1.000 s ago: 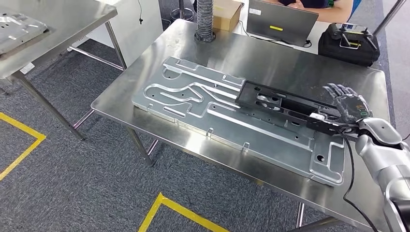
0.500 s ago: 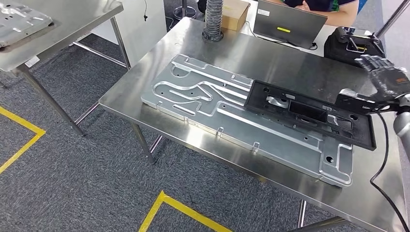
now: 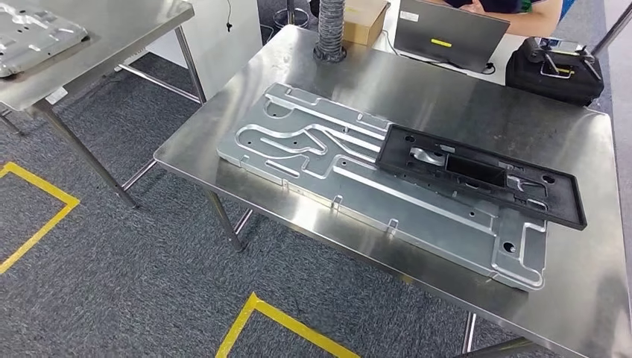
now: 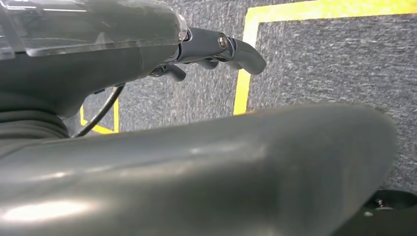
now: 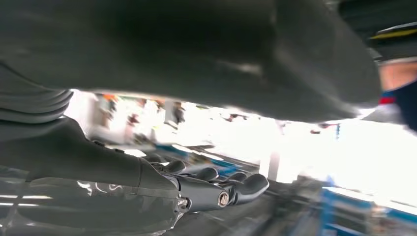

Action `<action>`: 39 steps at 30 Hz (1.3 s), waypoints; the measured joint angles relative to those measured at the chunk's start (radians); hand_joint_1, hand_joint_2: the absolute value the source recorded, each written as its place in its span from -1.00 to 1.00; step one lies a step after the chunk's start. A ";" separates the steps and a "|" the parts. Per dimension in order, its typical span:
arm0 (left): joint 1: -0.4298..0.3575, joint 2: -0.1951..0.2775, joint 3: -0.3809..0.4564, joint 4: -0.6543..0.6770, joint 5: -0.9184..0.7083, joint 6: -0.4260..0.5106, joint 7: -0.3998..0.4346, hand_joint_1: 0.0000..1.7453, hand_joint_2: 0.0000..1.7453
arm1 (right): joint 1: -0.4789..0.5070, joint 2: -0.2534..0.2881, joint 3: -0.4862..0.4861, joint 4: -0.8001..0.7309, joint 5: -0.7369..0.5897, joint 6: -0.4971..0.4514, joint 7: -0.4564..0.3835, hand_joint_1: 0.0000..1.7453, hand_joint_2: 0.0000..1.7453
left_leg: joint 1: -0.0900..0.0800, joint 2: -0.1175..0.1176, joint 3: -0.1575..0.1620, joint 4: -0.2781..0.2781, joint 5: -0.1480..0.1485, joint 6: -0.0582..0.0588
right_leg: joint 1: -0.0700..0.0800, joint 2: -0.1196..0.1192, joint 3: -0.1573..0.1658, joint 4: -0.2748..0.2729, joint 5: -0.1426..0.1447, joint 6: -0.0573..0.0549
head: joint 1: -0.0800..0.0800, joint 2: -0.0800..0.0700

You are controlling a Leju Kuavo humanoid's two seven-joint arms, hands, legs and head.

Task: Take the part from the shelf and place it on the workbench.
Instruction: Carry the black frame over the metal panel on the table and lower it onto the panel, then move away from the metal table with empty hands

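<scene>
The black rectangular part (image 3: 477,175) lies flat on the right half of a large machined silver plate (image 3: 313,145), which rests on the steel workbench (image 3: 462,112). No hand touches the part. In the left wrist view my left hand (image 4: 147,54) hangs over grey carpet with its fingers (image 4: 241,51) loosely extended and nothing in them. The right wrist view shows my right hand (image 5: 196,189) with fingers (image 5: 251,186) stretched out and nothing held, against a bright blurred background.
At the workbench's far edge stand a laptop (image 3: 451,33), a black case (image 3: 555,71), a cardboard box (image 3: 365,19) and a grey ribbed hose (image 3: 329,30). A person (image 3: 522,11) sits behind the laptop. A second steel table (image 3: 112,30) stands left. Yellow floor tape (image 3: 276,317) runs below.
My right hand has let go of the black part, lifted away to the right and left the head view. The part now lies free on the silver plate.
</scene>
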 joint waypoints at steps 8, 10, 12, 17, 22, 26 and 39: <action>0.001 0.001 0.005 0.000 -0.003 -0.015 0.001 -1.00 -1.00 | 0.541 -0.022 -0.554 -0.235 0.014 0.059 0.008 -1.00 -1.00 | 0.006 0.009 0.072 0.020 -0.049 -0.001 | 0.001 -0.010 -0.029 0.016 0.016 0.001 | 0.000 0.000; -0.001 0.001 0.005 0.000 -0.005 -0.017 0.000 -1.00 -1.00 | 0.619 -0.003 -0.689 -0.288 0.050 0.091 -0.011 -1.00 -1.00 | 0.001 0.005 0.118 -0.068 -0.026 0.007 | 0.001 -0.009 -0.032 0.018 0.024 0.013 | 0.000 0.000; 0.001 0.001 0.005 0.000 -0.007 -0.018 -0.001 -1.00 -1.00 | 0.678 0.027 -0.819 -0.333 0.090 0.122 -0.042 -1.00 -1.00 | -0.004 0.004 0.114 -0.076 -0.014 0.018 | -0.001 -0.009 -0.032 0.014 0.036 0.027 | 0.000 0.000; 0.001 0.000 0.007 0.001 -0.005 -0.019 -0.004 -1.00 -1.00 | 0.765 0.130 -1.091 -0.395 0.189 0.163 -0.115 -1.00 -1.00 | -0.003 0.012 0.071 -0.091 0.042 0.047 | -0.010 0.011 -0.087 0.143 -0.102 0.051 | 0.001 0.000; 0.003 -0.002 0.011 0.001 -0.008 -0.018 0.003 -1.00 -1.00 | 0.803 0.272 -1.308 -0.408 0.300 0.180 -0.177 -1.00 -1.00 | -0.006 0.015 0.004 -0.080 0.085 0.043 | -0.014 0.016 -0.027 0.226 -0.118 0.054 | 0.001 0.000; -0.001 -0.003 0.012 0.001 -0.013 -0.017 0.010 -1.00 -1.00 | 0.797 0.358 -1.446 -0.408 0.385 0.168 -0.196 -1.00 -1.00 | -0.008 0.017 -0.018 -0.067 0.110 0.022 | -0.002 0.018 0.135 -0.008 -0.111 0.030 | 0.001 0.000; -0.001 -0.002 0.019 0.001 -0.016 -0.009 0.015 -1.00 -1.00 | 0.763 0.556 -1.596 -0.327 0.476 0.072 -0.159 -1.00 -1.00 | -0.001 0.017 -0.056 0.238 -0.077 -0.017 | 0.005 0.021 0.016 -0.017 -0.003 -0.022 | 0.000 0.000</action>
